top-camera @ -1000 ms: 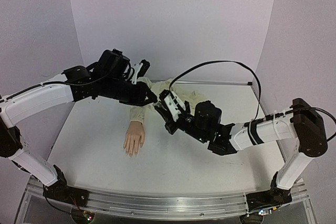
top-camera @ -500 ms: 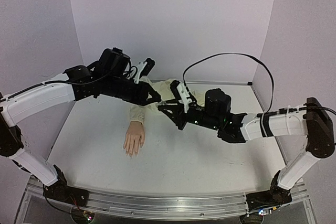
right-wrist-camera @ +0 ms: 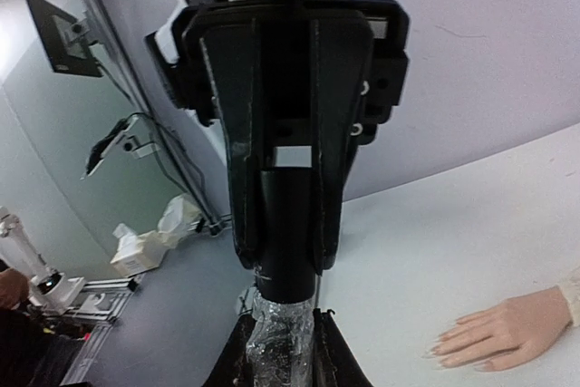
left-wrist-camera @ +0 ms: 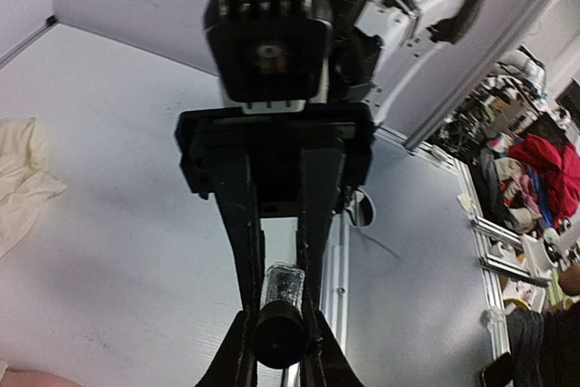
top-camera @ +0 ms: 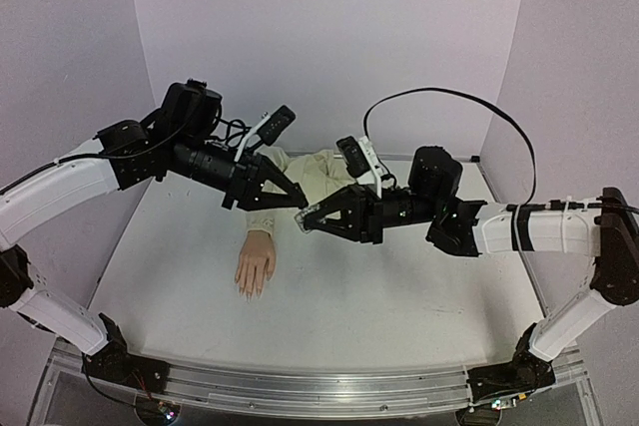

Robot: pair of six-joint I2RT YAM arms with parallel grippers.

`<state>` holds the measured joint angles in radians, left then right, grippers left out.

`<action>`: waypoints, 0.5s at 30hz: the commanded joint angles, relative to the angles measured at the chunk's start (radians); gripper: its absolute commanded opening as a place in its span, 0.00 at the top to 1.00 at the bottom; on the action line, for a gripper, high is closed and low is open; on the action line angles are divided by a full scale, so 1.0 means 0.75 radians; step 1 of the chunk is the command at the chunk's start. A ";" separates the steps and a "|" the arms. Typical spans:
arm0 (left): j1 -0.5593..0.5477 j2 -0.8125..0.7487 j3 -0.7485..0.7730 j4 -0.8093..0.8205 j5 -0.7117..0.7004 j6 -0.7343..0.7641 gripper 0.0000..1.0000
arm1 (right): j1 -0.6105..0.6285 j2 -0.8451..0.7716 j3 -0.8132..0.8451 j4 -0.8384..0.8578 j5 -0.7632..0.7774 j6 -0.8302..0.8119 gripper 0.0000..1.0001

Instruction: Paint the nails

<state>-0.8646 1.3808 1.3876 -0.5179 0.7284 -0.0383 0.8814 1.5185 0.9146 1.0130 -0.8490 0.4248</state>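
Observation:
The pale mannequin hand (top-camera: 256,264) lies palm down on the white table (top-camera: 399,296), and its nails (top-camera: 251,290) point toward the near edge. The right wrist view shows the hand (right-wrist-camera: 507,328) too. Above the cream sleeve (top-camera: 329,172) the two grippers meet tip to tip in the air. My left gripper (top-camera: 297,205) (left-wrist-camera: 278,319) is shut on a black cylindrical cap (left-wrist-camera: 276,337) (right-wrist-camera: 290,233). My right gripper (top-camera: 309,216) (right-wrist-camera: 283,324) is shut on the small glittery polish bottle (right-wrist-camera: 281,351) (left-wrist-camera: 285,285) just below that cap. Cap and bottle sit in one line, and I cannot tell whether they are still joined.
White walls close the table at the back and on both sides. A metal rail (top-camera: 300,391) runs along the near edge between the arm bases. A black cable (top-camera: 449,97) loops above the right arm. The rumpled sleeve reaches to the back wall.
Both arms have lifted. The right arm has levelled out and drawn back to the right, and the left wrist has drawn back to the left. The gripper tips stay together over the sleeve. The hand has not moved.

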 commanded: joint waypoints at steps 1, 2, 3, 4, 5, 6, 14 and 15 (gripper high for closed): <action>-0.079 0.067 -0.011 -0.115 0.328 0.142 1.00 | 0.044 -0.043 0.175 0.426 -0.118 0.125 1.00; -0.078 0.061 -0.011 -0.118 0.336 0.143 1.00 | 0.043 -0.047 0.165 0.426 -0.106 0.118 1.00; -0.079 0.052 -0.010 -0.117 0.334 0.143 1.00 | 0.043 -0.053 0.153 0.427 -0.091 0.107 1.00; -0.078 0.043 -0.008 -0.119 0.319 0.139 1.00 | 0.044 -0.056 0.140 0.425 -0.070 0.096 1.00; -0.079 0.032 -0.006 -0.118 0.288 0.129 1.00 | 0.043 -0.059 0.129 0.425 -0.052 0.085 1.00; -0.079 0.023 -0.004 -0.118 0.262 0.118 1.00 | 0.043 -0.065 0.117 0.424 -0.030 0.068 1.00; -0.078 -0.102 -0.023 -0.033 -0.084 -0.033 0.69 | 0.042 -0.128 -0.004 0.363 0.197 -0.180 1.00; -0.078 -0.124 -0.037 -0.008 -0.131 -0.054 0.63 | 0.042 -0.133 -0.010 0.341 0.219 -0.208 1.00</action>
<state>-0.8970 1.3342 1.3884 -0.5282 0.7715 -0.0128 0.9112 1.5028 0.8974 1.1275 -0.8452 0.3874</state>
